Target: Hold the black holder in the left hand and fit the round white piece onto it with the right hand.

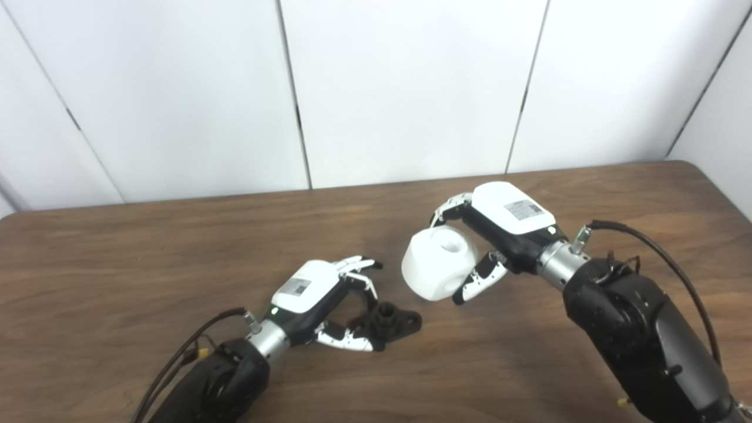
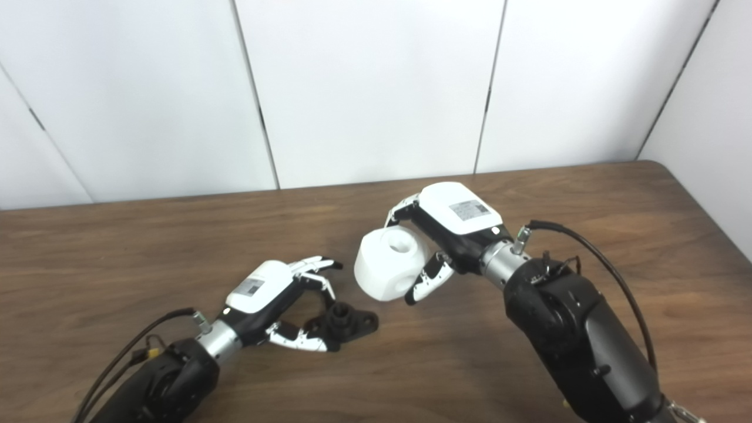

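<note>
- My left hand (image 1: 320,299) lies low over the brown wooden table (image 1: 117,264), with its arm coming in from the bottom left corner.
- Its fingers (image 1: 358,265) curl over the black holder (image 1: 390,322), and its thumb reaches in along the table from the near side.
- The holder sits on the table at the tips of that hand. It has a flat base with rounded ends, and a short round stub stands up from its middle.
- I cannot tell whether the left hand truly grips the holder or only cups round it. The thumb tip touches the base, but the fingers above seem to arch over it with a gap.
- My right hand (image 1: 499,235) is up off the table, to the right of the holder and farther back.
- It holds the round white piece (image 1: 439,264), with the fingers wrapped over the top at the back and the thumb pressed on the lower right side.
- The white piece is a chunky rounded block with flat facets, and a round hole in its upper face shows toward the cameras.
- It hangs in the air above and to the right of the holder, near it but not touching it, so the two are not yet joined.
- A plain white panelled wall (image 1: 411,88) stands behind the far edge of the table.
</note>
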